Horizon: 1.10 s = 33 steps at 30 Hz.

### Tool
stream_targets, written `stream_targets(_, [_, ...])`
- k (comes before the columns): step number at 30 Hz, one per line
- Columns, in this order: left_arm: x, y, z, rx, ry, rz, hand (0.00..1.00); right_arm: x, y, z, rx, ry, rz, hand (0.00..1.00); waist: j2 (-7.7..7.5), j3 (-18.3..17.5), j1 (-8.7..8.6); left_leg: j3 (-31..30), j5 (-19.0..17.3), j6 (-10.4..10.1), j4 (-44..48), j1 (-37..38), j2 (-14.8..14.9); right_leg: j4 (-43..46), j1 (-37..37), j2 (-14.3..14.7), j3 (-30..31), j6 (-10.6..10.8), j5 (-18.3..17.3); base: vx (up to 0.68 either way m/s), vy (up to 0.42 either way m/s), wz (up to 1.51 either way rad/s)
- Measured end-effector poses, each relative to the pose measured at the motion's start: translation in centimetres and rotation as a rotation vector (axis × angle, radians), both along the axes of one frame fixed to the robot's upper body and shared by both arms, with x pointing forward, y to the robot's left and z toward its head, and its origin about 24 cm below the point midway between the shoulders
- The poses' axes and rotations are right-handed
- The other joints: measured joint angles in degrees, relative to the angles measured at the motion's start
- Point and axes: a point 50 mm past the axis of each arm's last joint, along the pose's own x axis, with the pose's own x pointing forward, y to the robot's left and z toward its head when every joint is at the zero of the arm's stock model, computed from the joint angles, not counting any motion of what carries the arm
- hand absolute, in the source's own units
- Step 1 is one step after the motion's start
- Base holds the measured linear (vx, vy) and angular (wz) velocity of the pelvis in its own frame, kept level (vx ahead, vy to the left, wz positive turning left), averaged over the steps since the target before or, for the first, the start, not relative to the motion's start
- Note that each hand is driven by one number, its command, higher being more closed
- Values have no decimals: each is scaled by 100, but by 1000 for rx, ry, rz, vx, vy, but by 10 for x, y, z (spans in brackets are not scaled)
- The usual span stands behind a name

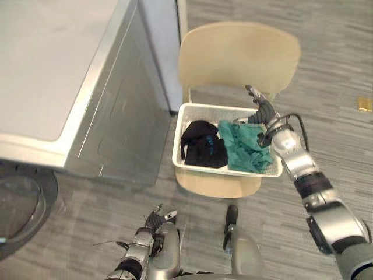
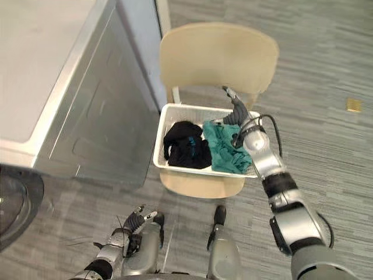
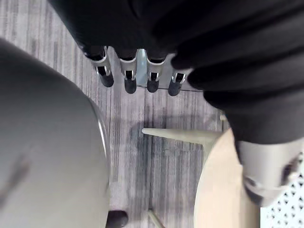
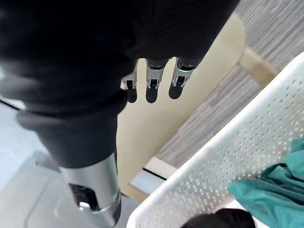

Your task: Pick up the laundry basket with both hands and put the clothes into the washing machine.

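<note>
— What is seen in the head views?

— A white perforated plastic laundry basket (image 1: 210,107) is seen standing on the seat of a pale wooden chair (image 1: 239,55). Two clothes are laid in it: a black garment (image 1: 203,144) on the robot's left and a teal garment (image 1: 245,146) on the right, touching each other. A silver-grey washing machine (image 1: 52,64) is placed to the left of the chair, its round door (image 1: 23,204) seen at the lower left. The right hand (image 1: 263,111) is held over the far right corner of the basket, fingers stretched out. The left hand (image 1: 156,221) is kept low, well apart from the basket, with the fingers loosely spread. A small yellow object (image 1: 365,104) is seen lying on the grey striped floor (image 1: 332,52) far to the right.

— And in the left wrist view?

— The fingers (image 3: 129,83) are shown straight, side by side, and nothing is gripped. Past them the floor, a chair leg (image 3: 180,135) and a corner of the basket are seen.

— And in the right wrist view?

— The fingers (image 4: 152,85) are straight too and nothing is clamped. They are held before the chair back, apart from the basket wall; both garments are seen inside it.
</note>
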Motion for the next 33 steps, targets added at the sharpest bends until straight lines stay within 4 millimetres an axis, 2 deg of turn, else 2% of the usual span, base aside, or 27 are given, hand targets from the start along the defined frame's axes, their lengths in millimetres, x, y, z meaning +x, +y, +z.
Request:
stream_targets(2, [12,5,8,-11,-45,51,0,4,3,11,-72,-5,33,0,2,222,162,-60,-152,31,343,-291,-19,379,-272,-42,-6,15,-143,-143,48,11])
stream_targets(3, [14,6,9,-9,-52,52,0,5,5,11,-83,1,42,0,-5,246,161,-72,-189,39,418,-389,-38,467,-348,-76,-17,37,-198,-105,43,16])
stream_targets(6, [24,7,15,-26,-88,72,0,7,13,4,-183,28,66,0,-22,297,192,-128,-344,73,792,-895,-110,958,-826,-194,-24,109,-455,-134,46,18])
stream_targets(10, [29,6,19,-57,-116,121,0,5,24,-6,-290,56,113,0,-48,319,267,-161,-358,73,1005,-1256,-105,1323,-1212,-251,-76,62,-576,-107,-8,8])
stream_targets(13, [35,1,25,-80,-148,139,0,5,32,-10,-293,66,138,0,-127,355,301,-212,-334,32,1047,-1462,-45,1474,-1398,-261,-178,48,-653,-69,-57,13])
stream_targets(21, [47,1,35,-104,-210,183,0,6,45,-10,-282,55,152,0,-208,395,338,-378,-306,-10,1191,-1957,5,1635,-1771,-302,-382,-10,-686,21,-19,10])
stream_targets(25, [53,-1,43,-135,-256,212,0,16,39,2,-296,38,81,0,-234,401,435,-475,-269,-60,1223,-2276,-11,1650,-2006,-340,-497,-10,-686,32,10,13])
stream_targets(30, [62,-4,57,-177,-333,252,0,26,27,29,-270,-37,-31,0,-244,406,495,-693,-112,-130,1215,-2923,-81,1766,-2487,-469,-809,-42,-706,33,-9,24])
stream_targets(32, [63,-5,58,-181,-345,265,0,27,22,29,-263,-40,-63,0,-259,415,514,-750,-75,-136,1217,-3049,-148,1905,-2618,-571,-913,-98,-761,73,-5,30])
stream_targets(33, [63,-4,58,-185,-346,281,0,27,23,27,-256,-44,-74,100,-263,417,524,-784,-66,-139,1216,-3107,-164,1951,-2666,-597,-963,-113,-771,64,-9,20])
